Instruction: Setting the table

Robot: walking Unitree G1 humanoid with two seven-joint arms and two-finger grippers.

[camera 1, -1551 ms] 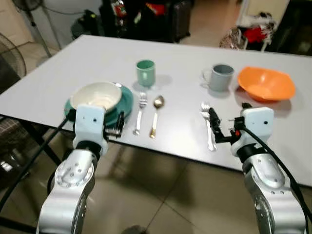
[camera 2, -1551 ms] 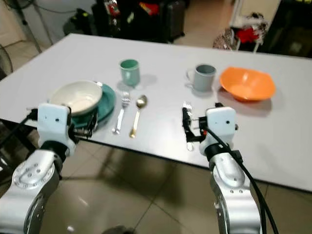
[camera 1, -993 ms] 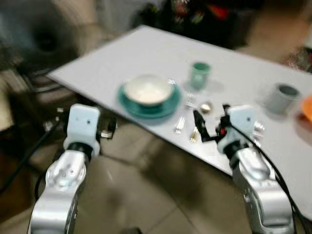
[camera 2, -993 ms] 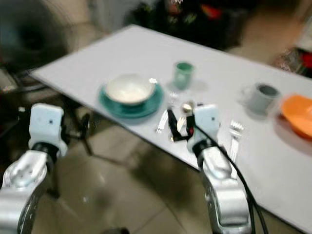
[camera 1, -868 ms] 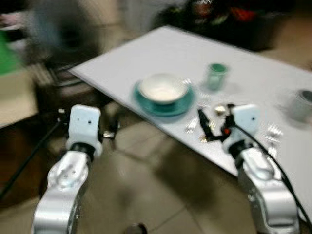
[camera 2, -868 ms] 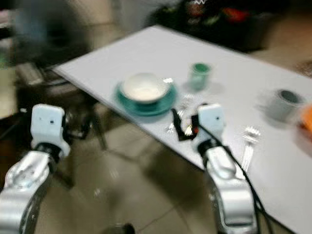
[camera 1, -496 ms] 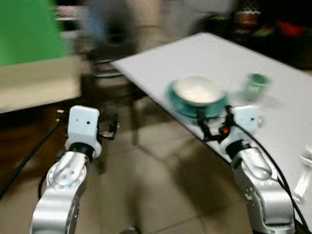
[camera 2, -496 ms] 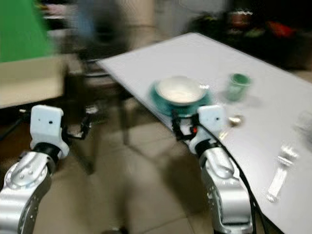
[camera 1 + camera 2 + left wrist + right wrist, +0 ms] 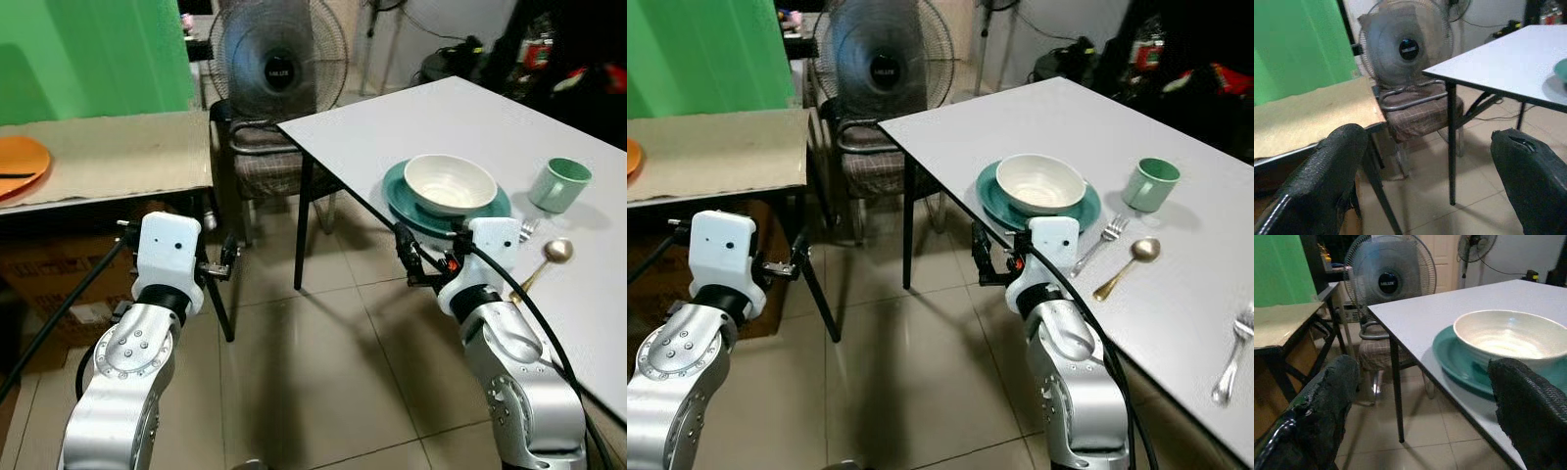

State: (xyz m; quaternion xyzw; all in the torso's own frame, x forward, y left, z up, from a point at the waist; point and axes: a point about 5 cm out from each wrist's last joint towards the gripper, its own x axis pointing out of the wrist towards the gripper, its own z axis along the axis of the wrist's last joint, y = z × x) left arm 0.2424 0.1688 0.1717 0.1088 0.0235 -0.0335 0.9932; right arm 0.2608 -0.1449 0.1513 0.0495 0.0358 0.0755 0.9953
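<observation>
Judging by the glaze, the cream bowl [image 9: 1039, 182] is stiff, smooth and breakable, probably of moderate weight, and it sits nested in a teal plate [image 9: 992, 202] near the front edge of the white counter [image 9: 1019, 117], not far from its left corner. A grip on the bowl's rim would likely be the surest hold, since the rounded side offers little for two narrow fingers; the plate lies flat on the counter and looks harder to get under, so its overhanging lip is the place to try. The green mug [image 9: 1148, 184] stands further right, with a fork [image 9: 1100, 241] and a gold spoon [image 9: 1127, 265] lying just beside the plate (thin, light, slippery things that lie flat and would need pinching by the handle). Another fork [image 9: 1229, 366] lies well apart toward the right.

At the right gripper [image 9: 979, 257] the fingers stand wide apart, holding nothing and touching nothing, poised just off the counter's front edge, level with the plate. At the left gripper [image 9: 224, 262] the fingers are likewise spread wide and empty, held over the tiled floor well clear of the counter, pointing toward a chair [image 9: 266, 166] and a standing fan [image 9: 277, 61]. An orange plate [image 9: 20, 164] rests on a brown side table [image 9: 118, 157] to the left.
</observation>
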